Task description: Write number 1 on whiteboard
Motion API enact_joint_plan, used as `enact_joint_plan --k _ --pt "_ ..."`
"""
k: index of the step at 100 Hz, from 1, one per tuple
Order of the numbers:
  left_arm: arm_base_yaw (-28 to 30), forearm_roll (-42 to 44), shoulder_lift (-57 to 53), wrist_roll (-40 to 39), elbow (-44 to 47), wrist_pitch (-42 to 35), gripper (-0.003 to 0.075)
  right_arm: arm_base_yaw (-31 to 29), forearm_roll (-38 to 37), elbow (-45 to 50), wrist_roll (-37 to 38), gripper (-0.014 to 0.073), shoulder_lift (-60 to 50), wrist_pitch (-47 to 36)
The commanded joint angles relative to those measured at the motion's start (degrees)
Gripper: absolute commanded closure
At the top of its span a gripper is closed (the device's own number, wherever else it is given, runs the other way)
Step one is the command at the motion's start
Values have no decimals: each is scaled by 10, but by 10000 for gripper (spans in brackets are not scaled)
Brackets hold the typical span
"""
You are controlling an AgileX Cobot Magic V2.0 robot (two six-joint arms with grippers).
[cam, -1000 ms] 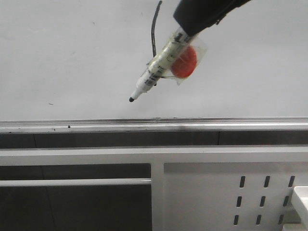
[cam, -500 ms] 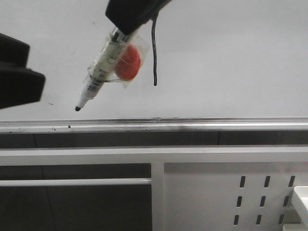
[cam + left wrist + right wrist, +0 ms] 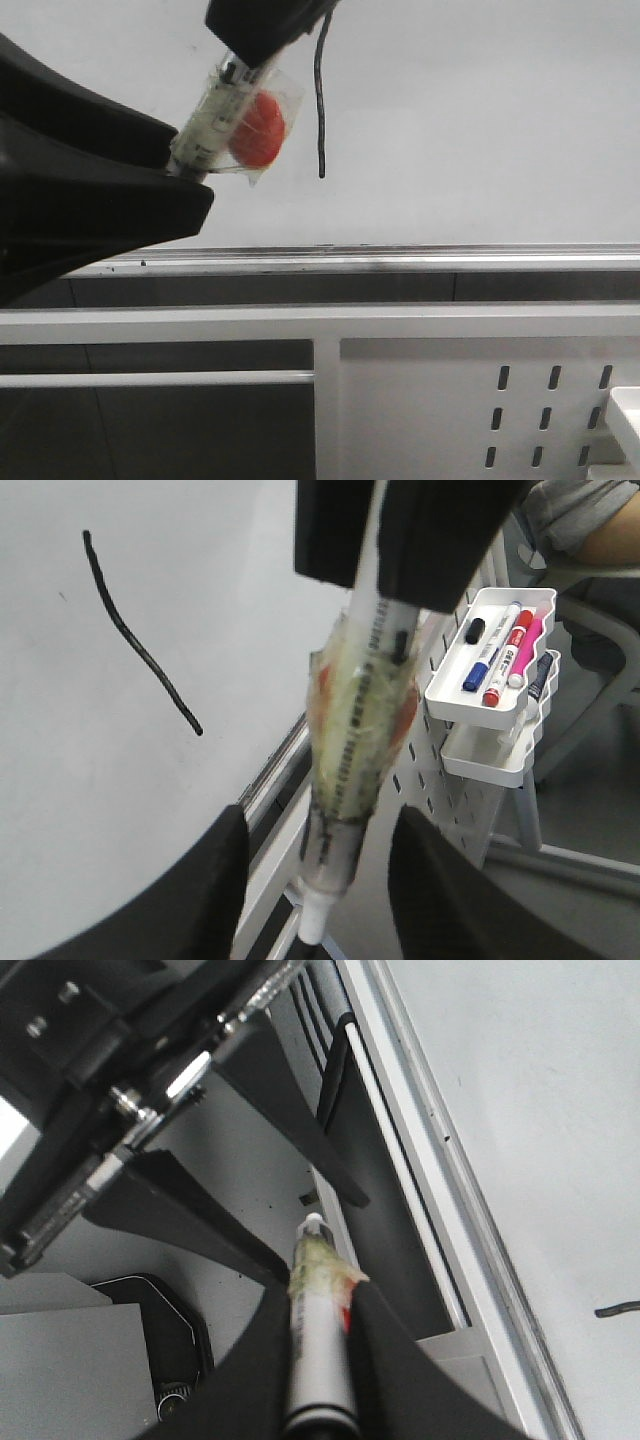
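White and glossy, the whiteboard [image 3: 480, 120] fills the upper front view, with the number 1 [image 3: 320, 100] a black stroke cut off at the top edge above the silver rail [image 3: 400, 262]. Its full length shows only in the left wrist view [image 3: 140, 650]. The right gripper [image 3: 318, 1335] pinches the taped marker pen [image 3: 215, 115], whose tip hides behind the left gripper [image 3: 185, 185] in front. That gripper's fingers [image 3: 200, 890] stand spread around the pen, not touching it. A marker tray [image 3: 490, 680] (left wrist view, its edge also in the front view) hangs on the slotted panel [image 3: 480, 400].
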Motion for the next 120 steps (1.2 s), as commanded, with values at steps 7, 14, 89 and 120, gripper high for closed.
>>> enact_joint_plan --k 7,14,89,120 --pt "-4 -5 7 -3 -19 -67 427 1 12 -21 -6 663 -11 -26" --pt "-3 -5 8 -3 -19 -72 427 1 12 -21 -6 663 -11 -26" --pt "1 -17 8 -6 -19 -61 740 0 22 -22 -5 461 -25 -27" --pt "1 -176 8 -6 15 -128 740 0 -40 -22 59 312 -105 -18"
